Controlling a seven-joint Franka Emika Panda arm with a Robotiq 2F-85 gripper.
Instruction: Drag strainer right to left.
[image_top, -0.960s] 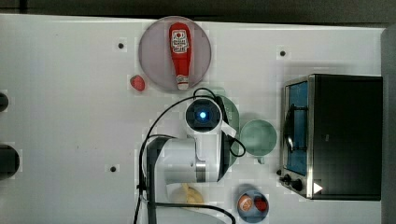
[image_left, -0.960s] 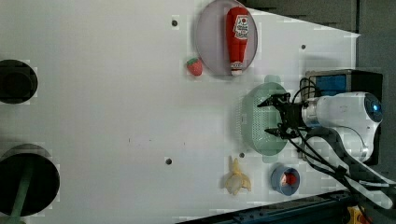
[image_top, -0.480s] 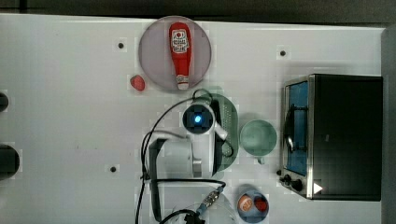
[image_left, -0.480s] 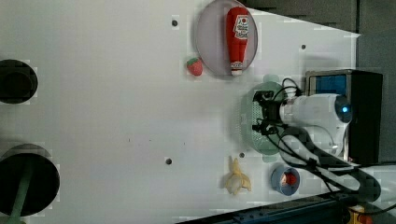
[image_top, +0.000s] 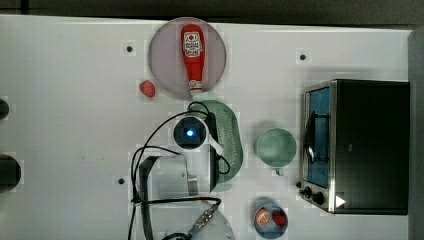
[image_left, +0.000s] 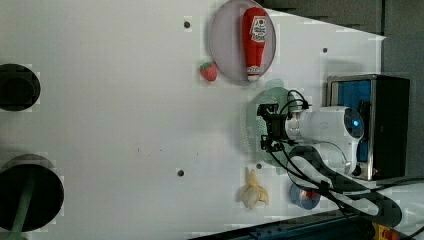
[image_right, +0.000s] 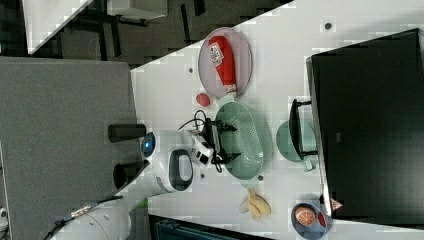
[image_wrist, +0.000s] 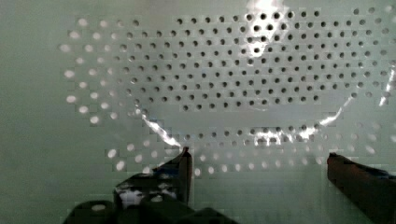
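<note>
At the moment inspected, the work appeared to be at the engagement stage: the gripper (image_wrist: 257, 163) was lowered inside the strainer (image_top: 230, 137), and the drag itself looked unfinished, judging from where the strainer lay. The strainer rested on the white table (image_top: 75, 125) near mid-table, just beside the grey plate (image_top: 165, 60) carrying the ketchup bottle (image_top: 193, 52), with the green mug (image_top: 275, 146) a short way off toward the top view's right and the toaster oven (image_top: 360, 145) beyond that. In the wrist view the two fingers (image_wrist: 180, 170) stood well apart over the perforated floor, holding nothing; whether either tip was touching the plastic could not be determined. In the right view the gripper (image_right: 220, 142) sat spread against the strainer's side wall nearest the arm. The arm reached in from the top view's lower edge, its wrist (image_top: 190, 133) poised above the strainer's left part and the tool pointing down into the bowl. In my judgement the next move called for bearing a finger against the inner wall and sweeping toward the top view's left, keeping low so the rim did not slip free, and steering clear of the strawberry (image_top: 147, 88) and the plate. The banana (image_left: 254, 190) and small bowl (image_top: 260, 229) lay off that path.
</note>
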